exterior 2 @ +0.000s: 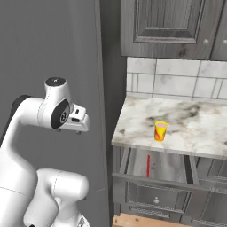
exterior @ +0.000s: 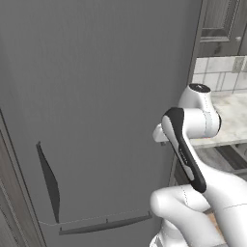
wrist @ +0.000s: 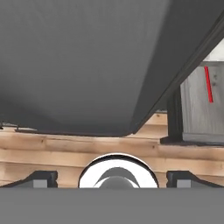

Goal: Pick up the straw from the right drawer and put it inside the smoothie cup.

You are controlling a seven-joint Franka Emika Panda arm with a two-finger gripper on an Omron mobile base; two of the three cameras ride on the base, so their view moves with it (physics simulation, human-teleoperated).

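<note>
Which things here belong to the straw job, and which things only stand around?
For the job:
- straw, lying in the open right drawer
- smoothie cup, upright on the counter above it
- gripper, open, holding nothing

Standing around:
- large grey fridge
- marble counter
- upper cabinets
- tiled wall

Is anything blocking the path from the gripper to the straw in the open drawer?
Nothing visible lies between them. The open gripper hangs in front of the tall grey fridge, off to the drawer's side. The straw lies uncovered in the open right drawer, below the counter edge.
</note>
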